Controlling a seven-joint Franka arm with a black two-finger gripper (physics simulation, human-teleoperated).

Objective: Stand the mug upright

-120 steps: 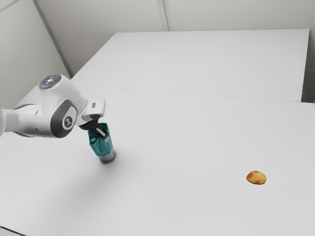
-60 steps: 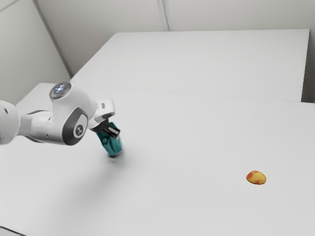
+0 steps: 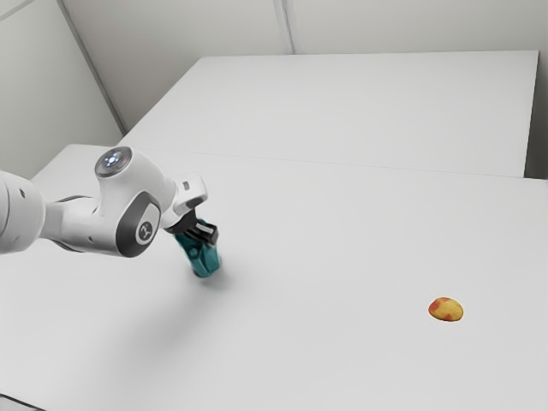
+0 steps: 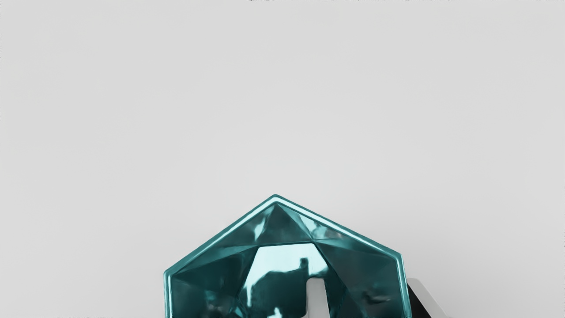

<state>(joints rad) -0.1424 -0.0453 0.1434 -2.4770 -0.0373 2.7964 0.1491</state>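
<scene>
- The teal mug (image 3: 202,260) leans, mouth up, at the table (image 3: 342,240).
- The pincer (image 3: 208,233) appears open around its wall.
- Probably light, stiff, slick; the wall beside the rim suits gripping.

Arm (image 3: 128,201) reaches in from the exterior view's left, forearm (image 3: 73,221) roughly level. Wrist (image 3: 144,228) bent, white hand (image 3: 190,194) tilted, black gripper (image 3: 211,235) slanting down toward the exterior view's right. Grip partly hidden, hard to tell how wide it stands.
</scene>
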